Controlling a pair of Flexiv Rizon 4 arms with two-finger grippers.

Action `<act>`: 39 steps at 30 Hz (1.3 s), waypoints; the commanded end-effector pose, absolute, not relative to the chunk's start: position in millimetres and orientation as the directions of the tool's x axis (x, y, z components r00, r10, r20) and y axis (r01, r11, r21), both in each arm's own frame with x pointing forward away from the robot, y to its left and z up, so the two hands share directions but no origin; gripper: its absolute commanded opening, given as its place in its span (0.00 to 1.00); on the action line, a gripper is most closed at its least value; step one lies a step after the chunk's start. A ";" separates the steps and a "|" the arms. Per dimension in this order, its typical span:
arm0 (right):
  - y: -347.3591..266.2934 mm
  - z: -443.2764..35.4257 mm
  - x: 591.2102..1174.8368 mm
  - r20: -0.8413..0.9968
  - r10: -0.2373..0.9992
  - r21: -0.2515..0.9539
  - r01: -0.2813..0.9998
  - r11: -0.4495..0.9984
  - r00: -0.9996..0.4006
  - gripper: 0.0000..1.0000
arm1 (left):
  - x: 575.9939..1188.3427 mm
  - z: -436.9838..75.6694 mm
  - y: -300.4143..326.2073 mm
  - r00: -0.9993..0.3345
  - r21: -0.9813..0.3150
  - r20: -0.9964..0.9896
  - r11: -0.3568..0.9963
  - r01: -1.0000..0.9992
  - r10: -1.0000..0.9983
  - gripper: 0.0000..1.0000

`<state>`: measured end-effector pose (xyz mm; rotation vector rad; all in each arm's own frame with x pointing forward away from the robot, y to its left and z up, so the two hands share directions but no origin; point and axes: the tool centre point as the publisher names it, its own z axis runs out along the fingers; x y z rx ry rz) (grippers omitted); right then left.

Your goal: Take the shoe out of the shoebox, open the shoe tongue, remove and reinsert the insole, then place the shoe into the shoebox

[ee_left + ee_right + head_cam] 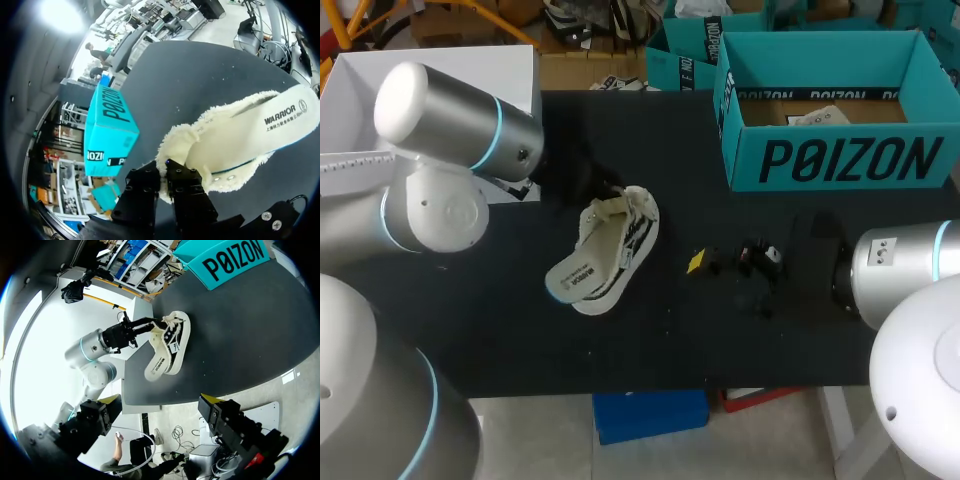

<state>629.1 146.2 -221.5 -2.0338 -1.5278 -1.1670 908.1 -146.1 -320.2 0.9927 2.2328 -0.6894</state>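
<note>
Fleecy shoe tongue hides the tips of the left tool (165, 169) clamping it.

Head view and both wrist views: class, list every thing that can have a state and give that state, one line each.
teal cardboard shoebox: open, lidless, shoe not in it.
white-and-black lace-up shoe: out on the black table, upright on its sole.
cream fleece insole: pulled mostly out, resting on the shoe.
left tool: shut on the shoe's fleecy tongue.
right tool: open, empty.

Left end effector (162, 172) clamped on the shoe (250, 135), right end effector (160, 402) spread wide, empty
</note>
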 end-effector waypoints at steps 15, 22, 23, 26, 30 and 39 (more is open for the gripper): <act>141.2 -226.5 628.1 0.881 0.473 0.180 0.916 -0.360 0.013 1.00 | 879.8 -298.4 -141.2 -0.439 -0.131 -0.716 0.513 0.848 0.543 1.00; 141.2 -226.5 628.1 0.881 0.473 0.180 0.916 -0.360 0.013 1.00 | 835.3 -271.6 -109.3 -0.327 0.002 -0.677 0.446 0.895 0.660 1.00; 141.2 -226.5 628.1 0.881 0.473 0.180 0.916 -0.360 0.013 1.00 | 828.5 -270.4 -103.9 -0.317 0.019 -0.665 0.440 0.898 0.676 1.00; 141.2 -226.5 628.1 0.881 0.473 0.180 0.916 -0.360 0.013 1.00 | 812.1 -270.0 -87.4 -0.301 0.070 -0.634 0.440 0.895 0.712 0.43; 141.2 -226.5 628.1 0.881 0.473 0.180 0.916 -0.360 0.013 1.00 | 789.7 -268.6 -67.5 -0.289 0.109 -0.615 0.442 0.890 0.733 0.41; 141.2 -226.5 628.1 0.881 0.473 0.180 0.916 -0.360 0.013 1.00 | 749.3 -281.3 -25.4 -0.310 0.112 -0.588 0.454 0.884 0.747 0.58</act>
